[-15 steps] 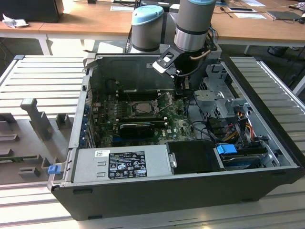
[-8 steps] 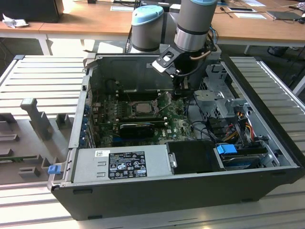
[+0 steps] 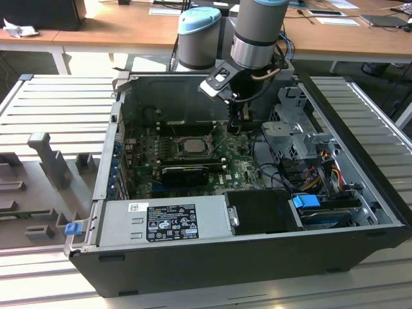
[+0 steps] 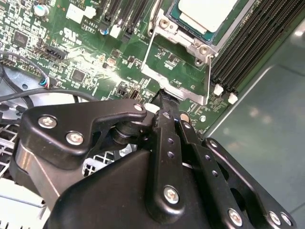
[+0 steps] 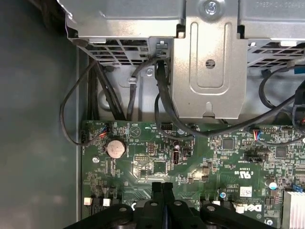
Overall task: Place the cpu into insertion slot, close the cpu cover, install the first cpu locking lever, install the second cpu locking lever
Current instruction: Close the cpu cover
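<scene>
While cpu (image 3: 192, 145) sits seated mid-frame, cpu cover (image 4: 190, 94) lies open.
Fingers together, gripper (image 3: 237, 125) is at its free edge, exterior view's right of cpu.

Open computer case (image 3: 212, 270), grey power supply (image 3: 164, 222), coin battery (image 5: 115, 148), metal drive cage (image 5: 209, 62)

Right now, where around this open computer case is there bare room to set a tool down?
The ribbed table on the exterior view's right of the case is bare. On the exterior view's left, grey fixtures take up the table. Inside, the claw hangs by the cpu, and cables crowd the drive end.
</scene>
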Controlling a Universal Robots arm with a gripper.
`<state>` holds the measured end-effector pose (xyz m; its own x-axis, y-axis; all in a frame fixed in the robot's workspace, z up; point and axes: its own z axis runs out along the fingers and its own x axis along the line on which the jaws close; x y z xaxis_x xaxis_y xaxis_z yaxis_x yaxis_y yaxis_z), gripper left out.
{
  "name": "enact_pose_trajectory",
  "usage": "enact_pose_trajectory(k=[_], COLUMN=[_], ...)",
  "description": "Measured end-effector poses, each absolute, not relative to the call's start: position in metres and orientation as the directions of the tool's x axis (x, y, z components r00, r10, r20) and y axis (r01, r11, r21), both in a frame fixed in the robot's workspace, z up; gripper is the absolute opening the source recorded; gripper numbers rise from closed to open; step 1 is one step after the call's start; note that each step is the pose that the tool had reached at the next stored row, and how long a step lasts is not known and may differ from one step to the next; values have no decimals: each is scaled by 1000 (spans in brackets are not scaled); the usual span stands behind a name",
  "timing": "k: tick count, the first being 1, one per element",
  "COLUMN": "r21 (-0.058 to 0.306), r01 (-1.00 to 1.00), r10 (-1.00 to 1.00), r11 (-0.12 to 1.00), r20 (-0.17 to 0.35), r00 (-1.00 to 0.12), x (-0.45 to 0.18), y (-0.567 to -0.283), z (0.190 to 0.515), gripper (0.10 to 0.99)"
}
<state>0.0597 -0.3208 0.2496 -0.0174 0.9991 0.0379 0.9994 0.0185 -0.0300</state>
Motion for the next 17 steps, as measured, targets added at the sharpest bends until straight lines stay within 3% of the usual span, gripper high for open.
enact_pose_trajectory(k=[17], r21=[-26], r01=[1000], r10=[999], r11=[18], r20=[38], r00=[-17], x=[19], y=[-321], z=[249], gripper=[106])
